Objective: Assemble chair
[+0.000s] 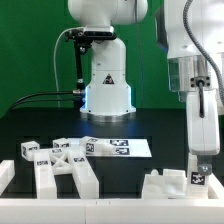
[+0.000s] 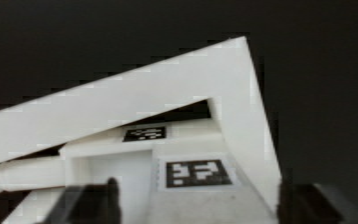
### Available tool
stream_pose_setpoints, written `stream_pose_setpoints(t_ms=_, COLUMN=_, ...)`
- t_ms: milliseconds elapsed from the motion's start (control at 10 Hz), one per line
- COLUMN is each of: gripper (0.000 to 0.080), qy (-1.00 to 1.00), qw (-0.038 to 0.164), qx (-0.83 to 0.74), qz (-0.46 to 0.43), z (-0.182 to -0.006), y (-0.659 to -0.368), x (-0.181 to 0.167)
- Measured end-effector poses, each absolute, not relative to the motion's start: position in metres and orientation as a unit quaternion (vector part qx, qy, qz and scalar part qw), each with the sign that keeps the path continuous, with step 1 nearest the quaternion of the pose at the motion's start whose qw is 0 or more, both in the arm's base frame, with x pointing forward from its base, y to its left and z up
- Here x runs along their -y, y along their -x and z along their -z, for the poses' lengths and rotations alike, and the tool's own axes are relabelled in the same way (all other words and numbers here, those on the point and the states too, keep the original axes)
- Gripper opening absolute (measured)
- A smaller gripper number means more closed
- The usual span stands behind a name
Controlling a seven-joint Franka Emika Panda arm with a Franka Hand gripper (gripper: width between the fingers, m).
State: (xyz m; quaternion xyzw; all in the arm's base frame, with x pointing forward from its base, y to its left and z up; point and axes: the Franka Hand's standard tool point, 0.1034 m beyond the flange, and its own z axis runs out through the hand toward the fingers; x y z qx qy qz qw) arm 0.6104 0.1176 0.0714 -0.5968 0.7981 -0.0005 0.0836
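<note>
Hanging at the exterior view's right of the marker board [image 1: 116, 147], the gripper [image 1: 203, 172] sits low against a notched chair part [image 1: 165, 187], which lies on the black surface [image 1: 165, 140] nearer the camera than the board. In the wrist view the dark fingers [image 2: 91, 203] stand wide apart, one on each side of that chair part [image 2: 176, 120]. I cannot tell whether they press on it or only flank it.

There the part shows flat matte white faces and two square black-and-white tags on raised faces beside a recess. The black ground beyond the slanted edge of the white frame around the part is bare.

To the exterior view's left of the marker board lie the other chair pieces. One is a crossed frame piece [image 1: 65, 168] with thick square bars. A small tagged block [image 1: 29, 150] lies just beside it, farther left. They look chunky, smooth and white, with blunt corners. They lie well apart from the gripper, and a strip of open black surface runs between the two groups in front of the board.

Behind the marker board stands the white robot base [image 1: 106, 85], with a dark cable [image 1: 40, 97] trailing off to the exterior view's left. The stretch between board and base is plain black surface.
</note>
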Motion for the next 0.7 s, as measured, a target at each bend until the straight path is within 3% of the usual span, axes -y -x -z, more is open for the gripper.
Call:
stream_pose_setpoints(t_ms=100, gripper=0.0514, qy=0.599, qw=0.084, qx=-0.796, qz=0.001, z=-0.073, y=-0.61, x=-0.119)
stream_pose_setpoints(t_ms=200, gripper=0.0621, qy=0.609, qw=0.089, qx=-0.788, qz=0.001, z=-0.08, y=-0.609, x=-0.121)
stream_pose_setpoints(t_ms=300, gripper=0.0645, qy=0.62, qw=0.096, qx=-0.779, qz=0.003, z=-0.092, y=-0.608, x=-0.121)
stream_pose_setpoints(t_ms=500, gripper=0.0648, qy=0.636, qw=0.105, qx=-0.764, qz=0.006, z=-0.108, y=-0.605, x=-0.117)
stream_pose_setpoints(t_ms=700, gripper=0.0649, qy=0.64, qw=0.102, qx=-0.762, qz=0.005, z=-0.103, y=-0.604, x=-0.118)
